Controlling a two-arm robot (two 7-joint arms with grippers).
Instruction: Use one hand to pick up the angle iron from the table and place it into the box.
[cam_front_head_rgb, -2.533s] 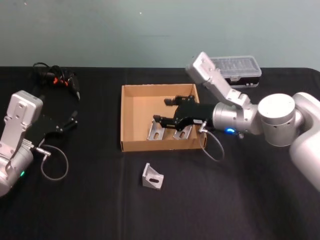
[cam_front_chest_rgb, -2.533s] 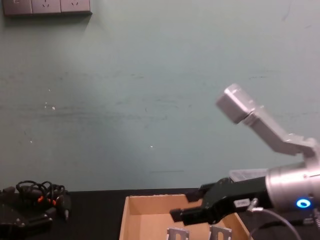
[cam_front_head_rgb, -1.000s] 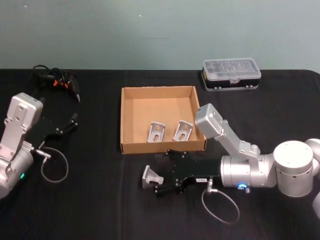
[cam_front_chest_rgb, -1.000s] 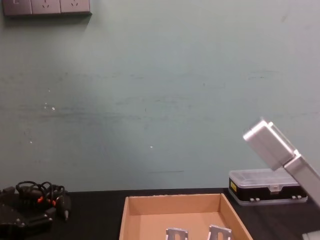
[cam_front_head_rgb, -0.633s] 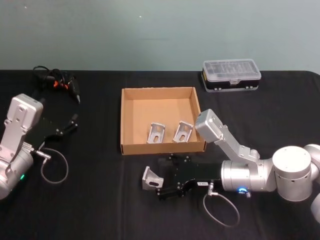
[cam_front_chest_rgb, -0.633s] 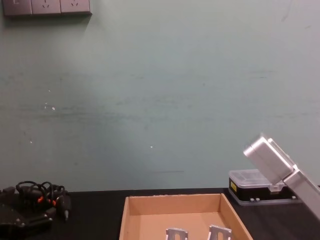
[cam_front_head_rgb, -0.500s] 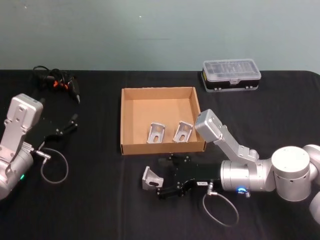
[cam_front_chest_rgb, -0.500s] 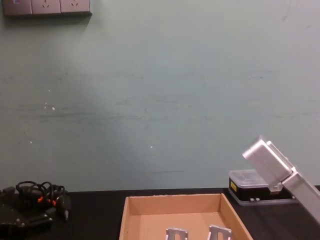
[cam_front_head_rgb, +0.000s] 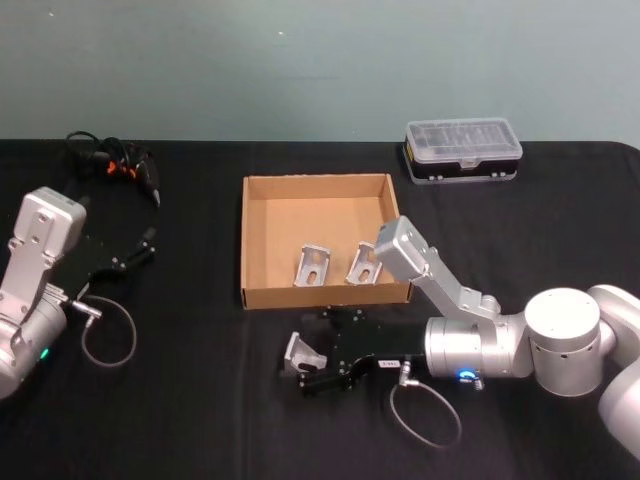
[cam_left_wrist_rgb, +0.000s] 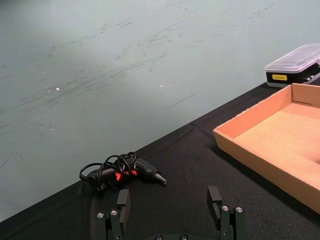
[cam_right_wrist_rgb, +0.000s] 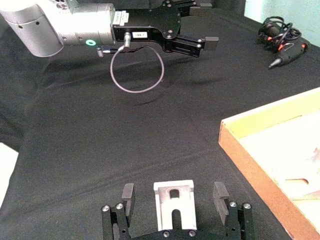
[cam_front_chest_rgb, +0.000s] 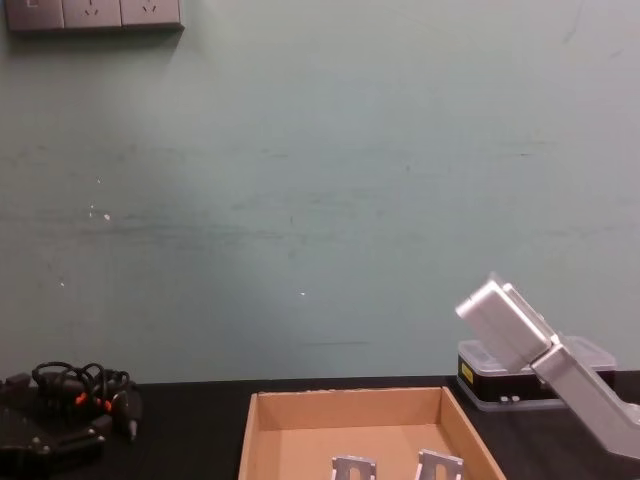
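Observation:
One angle iron (cam_front_head_rgb: 299, 354) lies on the black table (cam_front_head_rgb: 180, 400) in front of the box (cam_front_head_rgb: 243, 240). My right gripper (cam_front_head_rgb: 320, 351) is low over the table and open, with one finger on each side of this angle iron. The right wrist view shows the angle iron (cam_right_wrist_rgb: 173, 204) standing between the spread fingers (cam_right_wrist_rgb: 128, 193), which are apart from it. Two more angle irons (cam_front_head_rgb: 312, 265) (cam_front_head_rgb: 364, 261) lie inside the box. My left gripper (cam_front_head_rgb: 146, 244) is parked open at the left and holds nothing.
A black case with a clear lid (cam_front_head_rgb: 463, 148) sits at the back right. A black cabled unit with orange marks (cam_front_head_rgb: 115, 160) lies at the back left. The box's front wall (cam_front_head_rgb: 325, 294) stands just behind the right gripper.
The right gripper came out of the box and down to the table in front of it. In the last half second it slid left, bringing its fingers around the angle iron. The left arm stayed still.

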